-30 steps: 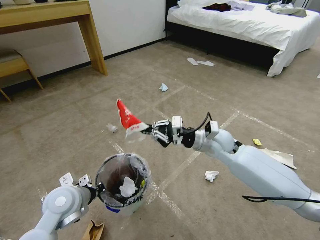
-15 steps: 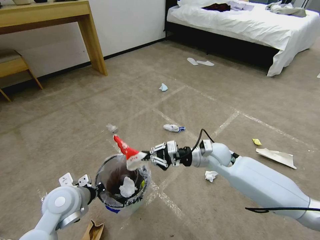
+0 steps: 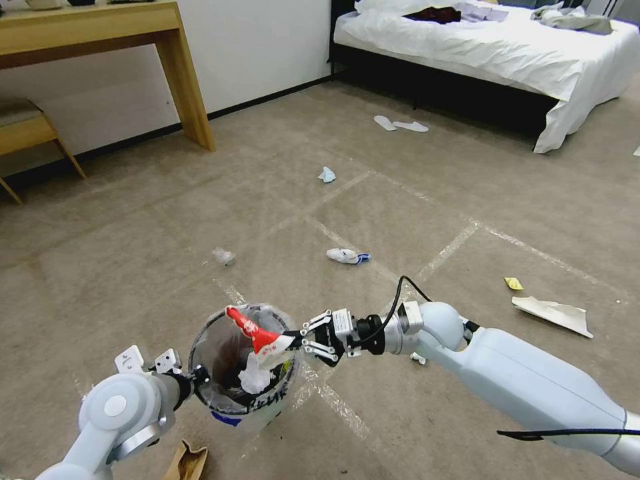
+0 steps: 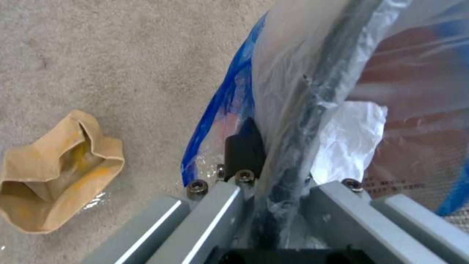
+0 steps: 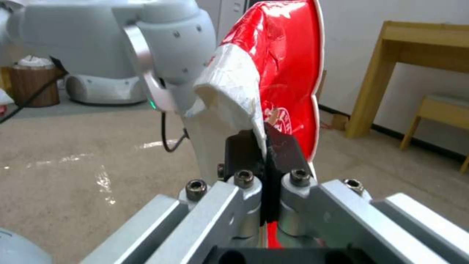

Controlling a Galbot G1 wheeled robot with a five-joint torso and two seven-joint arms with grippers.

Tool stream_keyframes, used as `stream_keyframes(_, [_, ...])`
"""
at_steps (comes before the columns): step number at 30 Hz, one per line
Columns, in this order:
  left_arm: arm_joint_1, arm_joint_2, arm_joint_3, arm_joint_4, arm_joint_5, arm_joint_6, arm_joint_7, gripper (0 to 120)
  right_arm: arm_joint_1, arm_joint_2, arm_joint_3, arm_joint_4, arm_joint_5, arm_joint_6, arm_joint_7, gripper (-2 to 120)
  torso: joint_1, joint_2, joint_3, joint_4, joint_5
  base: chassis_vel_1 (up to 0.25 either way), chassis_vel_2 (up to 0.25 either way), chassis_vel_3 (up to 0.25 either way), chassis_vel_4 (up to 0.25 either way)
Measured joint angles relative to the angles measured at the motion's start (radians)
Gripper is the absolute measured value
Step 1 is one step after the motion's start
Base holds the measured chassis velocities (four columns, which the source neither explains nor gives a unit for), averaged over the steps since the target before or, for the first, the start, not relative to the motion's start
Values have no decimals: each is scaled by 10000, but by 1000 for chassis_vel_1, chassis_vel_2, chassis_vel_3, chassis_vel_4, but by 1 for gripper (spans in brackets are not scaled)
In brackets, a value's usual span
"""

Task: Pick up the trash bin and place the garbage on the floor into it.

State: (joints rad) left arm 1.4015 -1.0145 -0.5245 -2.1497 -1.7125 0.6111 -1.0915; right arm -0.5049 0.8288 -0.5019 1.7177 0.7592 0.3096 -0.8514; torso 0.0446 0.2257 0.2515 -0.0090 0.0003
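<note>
The trash bin [image 3: 261,407], lined with crinkly clear plastic, hangs just above the floor [image 3: 133,267] at the lower left. My left gripper [image 3: 197,382] is shut on its rim [image 4: 313,110], and the left wrist view shows this left gripper [image 4: 273,165] clamping rim and liner. A white tissue [image 3: 253,377] lies inside. My right gripper [image 3: 291,340] is shut on a red-and-white wrapper [image 3: 257,332] held over the bin's mouth, near its right rim. In the right wrist view the gripper [image 5: 266,146] pinches the wrapper [image 5: 281,62]. More garbage lies on the carpet: a tissue [image 3: 345,255] and a brown cardboard piece [image 3: 187,461].
Further litter: a bluish scrap [image 3: 327,175], a small clear bit [image 3: 223,255], a yellow scrap [image 3: 513,284], a torn paper sheet [image 3: 553,313]. A bed [image 3: 507,60] stands back right with slippers [image 3: 400,125] before it; a wooden desk [image 3: 100,33] and stool [image 3: 27,130] stand back left.
My right gripper has come down and toward the bin with the wrapper, from well above the carpet to the bin's mouth. The left arm and bin have stayed put.
</note>
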Motion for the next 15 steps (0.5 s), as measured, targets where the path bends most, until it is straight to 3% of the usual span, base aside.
stream_keyframes(15, [130,-61,-3,-494,-167,-4,-113,0,557,563,-667,-1024,27,18,149,0,0,0,0,0,-1,0,0,0,0])
